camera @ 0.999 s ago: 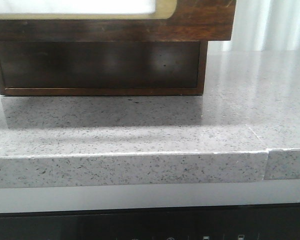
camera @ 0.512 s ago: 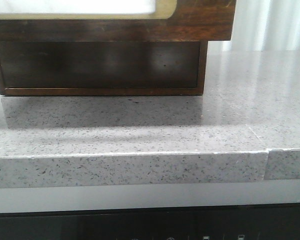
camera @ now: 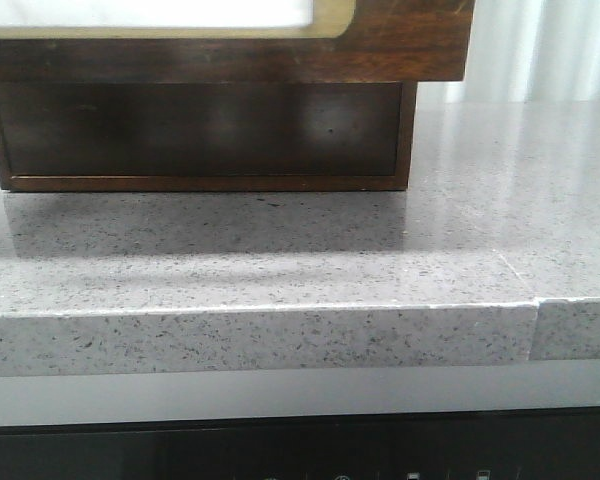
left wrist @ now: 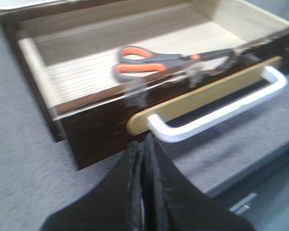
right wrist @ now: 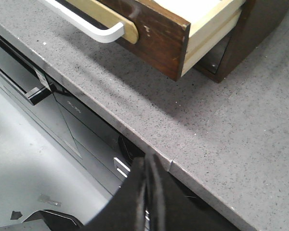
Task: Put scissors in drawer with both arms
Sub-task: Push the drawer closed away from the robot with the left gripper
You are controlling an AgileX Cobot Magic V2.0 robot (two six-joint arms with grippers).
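Note:
The drawer (left wrist: pixel 101 120) is pulled out of its dark wooden case, showing a pale wood inside. The scissors (left wrist: pixel 154 61) lie flat on its floor, grey handles with orange lining, blades toward the far side wall. On the drawer front sits a gold panel with a white handle (left wrist: pixel 216 115). My left gripper (left wrist: pixel 144 149) is shut and empty, its tips just below the handle's end. My right gripper (right wrist: pixel 147 163) is shut and empty, hanging over the counter's front edge, away from the drawer (right wrist: pixel 154 36). In the front view only the drawer front (camera: pixel 400 40) shows; no gripper appears there.
The case (camera: pixel 200 135) stands on a grey speckled stone counter (camera: pixel 380 260) with a seam near its right front edge. Below the counter edge is a dark appliance front (right wrist: pixel 62 101) and a pale floor (right wrist: pixel 24 163).

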